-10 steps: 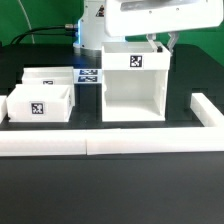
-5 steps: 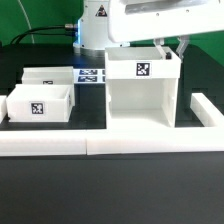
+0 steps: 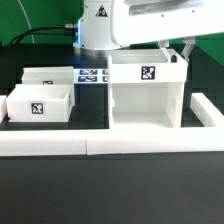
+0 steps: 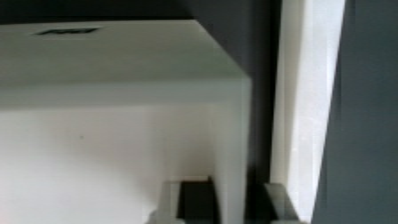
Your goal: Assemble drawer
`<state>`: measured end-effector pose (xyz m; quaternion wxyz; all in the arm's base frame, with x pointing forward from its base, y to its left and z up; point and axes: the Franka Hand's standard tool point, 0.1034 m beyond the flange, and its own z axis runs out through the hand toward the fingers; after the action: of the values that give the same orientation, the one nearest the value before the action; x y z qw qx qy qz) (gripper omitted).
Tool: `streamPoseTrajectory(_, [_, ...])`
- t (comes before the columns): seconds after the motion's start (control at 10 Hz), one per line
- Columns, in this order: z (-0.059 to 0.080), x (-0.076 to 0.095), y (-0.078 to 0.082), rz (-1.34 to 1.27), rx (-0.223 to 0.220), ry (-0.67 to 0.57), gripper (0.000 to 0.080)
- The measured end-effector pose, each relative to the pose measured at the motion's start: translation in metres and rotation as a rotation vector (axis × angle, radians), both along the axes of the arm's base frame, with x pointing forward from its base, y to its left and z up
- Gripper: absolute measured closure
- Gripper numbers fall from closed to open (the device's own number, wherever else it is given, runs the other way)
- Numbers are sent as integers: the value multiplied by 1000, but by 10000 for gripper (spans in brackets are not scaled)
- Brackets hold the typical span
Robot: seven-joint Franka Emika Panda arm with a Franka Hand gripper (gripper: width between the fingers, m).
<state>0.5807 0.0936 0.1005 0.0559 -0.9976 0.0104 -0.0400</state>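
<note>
The drawer's tall white housing (image 3: pixel 147 95) stands open-fronted at the exterior view's right, with a tag on its top front. My gripper (image 3: pixel 180 57) reaches down over its upper right corner and is shut on its right side wall. In the wrist view the housing (image 4: pixel 125 110) fills most of the picture, and my gripper (image 4: pixel 238 200) has a dark finger on each side of that wall's edge. Two small white trays (image 3: pixel 40 103) (image 3: pixel 50 78) with tags sit at the exterior view's left, apart from the housing.
A long low white border wall (image 3: pixel 100 143) runs along the front and up the exterior view's right side (image 3: pixel 206 106), close to the housing. It also shows in the wrist view (image 4: pixel 311 100). The marker board (image 3: pixel 90 75) lies behind the trays.
The housing, held by my gripper, has shifted toward the exterior view's right, closer to the right border wall. The trays have not moved.
</note>
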Motion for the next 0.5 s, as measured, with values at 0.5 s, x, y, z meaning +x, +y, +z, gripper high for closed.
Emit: streamPoseTrajectory(0.5, [2, 3, 3, -274, 28, 18, 758])
